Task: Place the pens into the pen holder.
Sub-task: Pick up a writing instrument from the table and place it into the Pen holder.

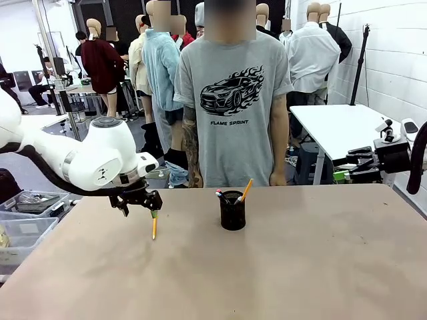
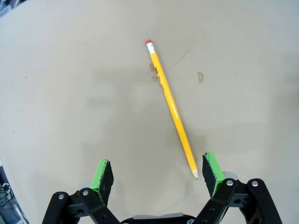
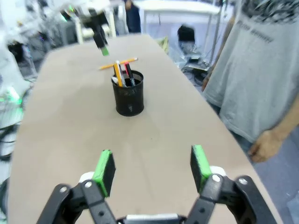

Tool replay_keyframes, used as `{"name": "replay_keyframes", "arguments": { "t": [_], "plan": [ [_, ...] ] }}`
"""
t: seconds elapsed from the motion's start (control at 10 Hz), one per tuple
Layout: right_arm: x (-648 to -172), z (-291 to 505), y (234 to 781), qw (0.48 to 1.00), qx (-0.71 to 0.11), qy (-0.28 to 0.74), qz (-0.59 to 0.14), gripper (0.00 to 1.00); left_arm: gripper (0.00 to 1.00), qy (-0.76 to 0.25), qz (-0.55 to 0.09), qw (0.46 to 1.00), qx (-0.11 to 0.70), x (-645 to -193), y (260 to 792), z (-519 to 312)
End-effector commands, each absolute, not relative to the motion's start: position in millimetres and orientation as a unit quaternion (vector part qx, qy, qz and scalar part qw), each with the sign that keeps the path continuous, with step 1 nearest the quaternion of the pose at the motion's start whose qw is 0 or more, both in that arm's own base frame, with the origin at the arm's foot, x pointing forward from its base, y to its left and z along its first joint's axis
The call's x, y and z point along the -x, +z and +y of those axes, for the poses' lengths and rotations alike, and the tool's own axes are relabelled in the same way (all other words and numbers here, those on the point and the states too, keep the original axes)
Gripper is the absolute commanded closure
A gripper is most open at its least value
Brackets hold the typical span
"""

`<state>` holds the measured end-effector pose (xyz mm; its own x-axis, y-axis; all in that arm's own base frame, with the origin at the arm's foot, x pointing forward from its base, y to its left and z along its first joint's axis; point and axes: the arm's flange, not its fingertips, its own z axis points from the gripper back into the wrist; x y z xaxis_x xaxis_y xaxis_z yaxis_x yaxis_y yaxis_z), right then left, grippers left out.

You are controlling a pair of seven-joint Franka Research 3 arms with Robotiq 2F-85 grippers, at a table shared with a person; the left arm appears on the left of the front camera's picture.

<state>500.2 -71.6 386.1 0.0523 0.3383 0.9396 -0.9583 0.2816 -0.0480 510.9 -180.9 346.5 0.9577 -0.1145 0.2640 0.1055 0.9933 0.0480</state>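
A yellow pencil with a pink eraser lies flat on the tan table. Its sharpened tip sits just inside one pad of my left gripper, which hovers open above it. In the front view the same pencil lies below the left gripper. The black mesh pen holder stands at mid-table and holds another yellow pencil and a dark pen with a red end. My right gripper is open and empty, well short of the pen holder.
A person in a grey T-shirt stands at the far edge, hands down. One hand hangs beside the table edge in the right wrist view. Plastic bins sit off the table's left side.
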Motion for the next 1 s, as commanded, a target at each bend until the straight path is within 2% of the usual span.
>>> {"name": "replay_keyframes", "arguments": {
  "t": [0.0, 0.5, 0.6, 0.9],
  "plan": [
    [-498, -71, 386, 0.647, -0.327, 0.507, -0.466, 0.19, 0.00, -0.046, -0.116, 0.992, -0.021, -533, 335, -200],
    [-498, -71, 386, 0.647, -0.327, 0.507, -0.466, 0.19, 0.00, -0.039, -0.076, 0.996, -0.031, -553, 306, -209],
    [-498, -71, 386, 0.647, -0.327, 0.507, -0.466, 0.19, 0.11, -0.032, -0.072, 0.996, -0.029, -552, 306, -207],
    [-498, -71, 386, 0.647, -0.327, 0.507, -0.466, 0.19, 0.70, -0.029, -0.059, 0.997, -0.032, -553, 302, -203]
  ]
}}
